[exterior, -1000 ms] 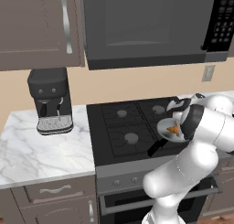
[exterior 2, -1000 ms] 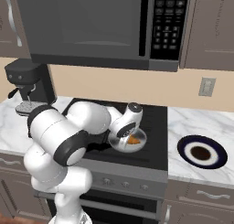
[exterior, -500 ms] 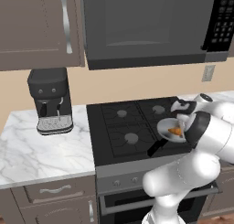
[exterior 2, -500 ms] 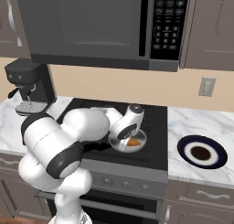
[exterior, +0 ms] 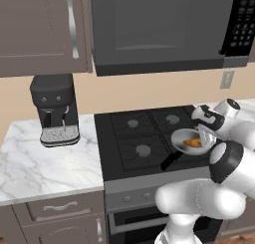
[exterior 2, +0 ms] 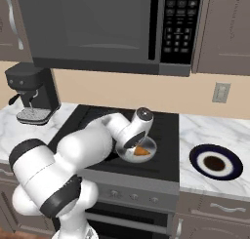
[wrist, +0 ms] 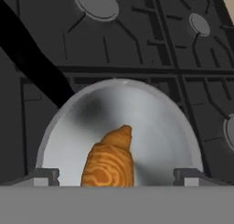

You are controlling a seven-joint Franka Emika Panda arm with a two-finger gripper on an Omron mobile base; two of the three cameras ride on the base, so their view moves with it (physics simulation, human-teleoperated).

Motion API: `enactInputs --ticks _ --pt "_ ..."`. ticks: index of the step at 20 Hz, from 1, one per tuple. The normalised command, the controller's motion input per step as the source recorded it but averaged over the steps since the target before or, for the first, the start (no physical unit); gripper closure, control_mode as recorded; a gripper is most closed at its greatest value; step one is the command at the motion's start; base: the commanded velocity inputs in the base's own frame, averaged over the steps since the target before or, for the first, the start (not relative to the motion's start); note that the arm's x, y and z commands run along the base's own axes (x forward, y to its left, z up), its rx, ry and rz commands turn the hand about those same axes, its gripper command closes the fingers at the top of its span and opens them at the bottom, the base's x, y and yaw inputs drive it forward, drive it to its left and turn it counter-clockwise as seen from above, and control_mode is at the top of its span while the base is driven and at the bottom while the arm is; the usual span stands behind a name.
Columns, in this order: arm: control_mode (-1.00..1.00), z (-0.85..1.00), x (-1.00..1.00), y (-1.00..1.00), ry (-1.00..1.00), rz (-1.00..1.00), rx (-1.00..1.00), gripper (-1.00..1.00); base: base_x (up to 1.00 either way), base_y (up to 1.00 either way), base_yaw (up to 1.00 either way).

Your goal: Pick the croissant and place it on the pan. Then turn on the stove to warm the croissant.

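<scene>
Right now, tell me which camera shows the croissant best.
The hand view: the croissant lies large and sharp in the pan, its layers visible. The left base view shows a small orange sliver beside the arm; the right base view shows an orange wedge partly hidden behind the wrist.

Shiny metal pan [wrist: 151, 122]; matt black stove [exterior: 129, 138]; veined marble counter [exterior: 45, 168].
</scene>
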Motion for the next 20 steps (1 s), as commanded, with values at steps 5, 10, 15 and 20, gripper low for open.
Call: enactInputs --ticks 5,10,15,20 --pt "-1.0 0.42 -0.49 0.0 -0.08 0.0 0.0 -1.0 0.0 0.0 0.0" --pt "-1.0 0.23 -0.68 0.0 -0.03 0.0 0.0 -1.0 0.0 0.0 0.0" --pt "-1.0 0.04 -0.81 -0.13 -0.04 -0.01 0.03 -1.0 0.0 0.0 0.0" --pt "-1.0 0.0 -0.78 -0.22 -0.08 -0.01 0.1 -1.0 0.0 0.0 0.0"
